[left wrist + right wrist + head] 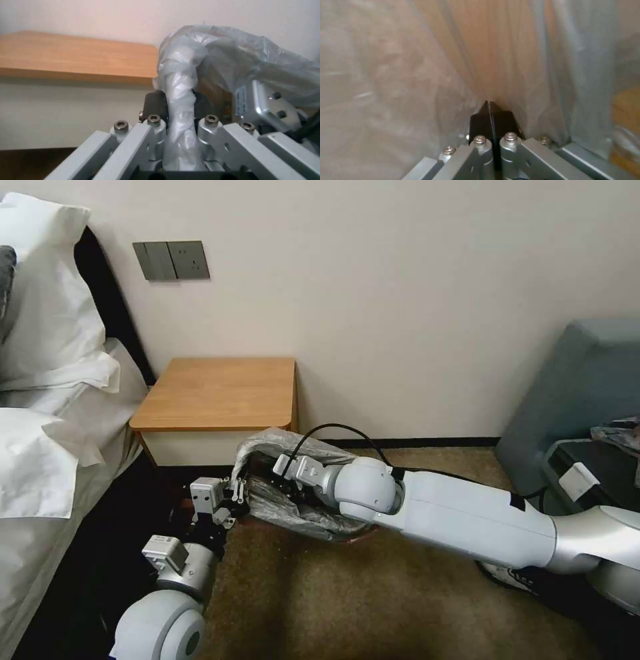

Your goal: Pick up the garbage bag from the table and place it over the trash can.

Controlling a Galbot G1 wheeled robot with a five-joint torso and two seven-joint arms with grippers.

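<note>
The thin, crinkly, translucent grey plastic garbage bag (288,493) is seen low on the floor just to the right of the small light-brown wooden table (217,392), whose top lies bare. The bag appears draped around what is taken to be the trash can, though the can itself cannot be made out through the plastic; a reddish edge is seen at the bag's near lower side.

The left gripper (235,499) is placed at the bag's left edge, and in the left wrist view (180,117) a twisted rope of plastic is seen pinched between its fingers. The right gripper (283,468) is reached into the bag from the right; in the right wrist view (490,117) its black fingertips are pressed tightly together, with plastic film all around them. Whether film is actually caught between those tips cannot be told.

The step in hand is judged to be the spreading of the bag's mouth over the rim. It would be done well if the left pinch were kept firm as an anchor while the opposite edge is drawn away and down, so that the film is stretched evenly rather than bunched. Gentle tension is advised, since such thin plastic may tear or slip out.
</note>
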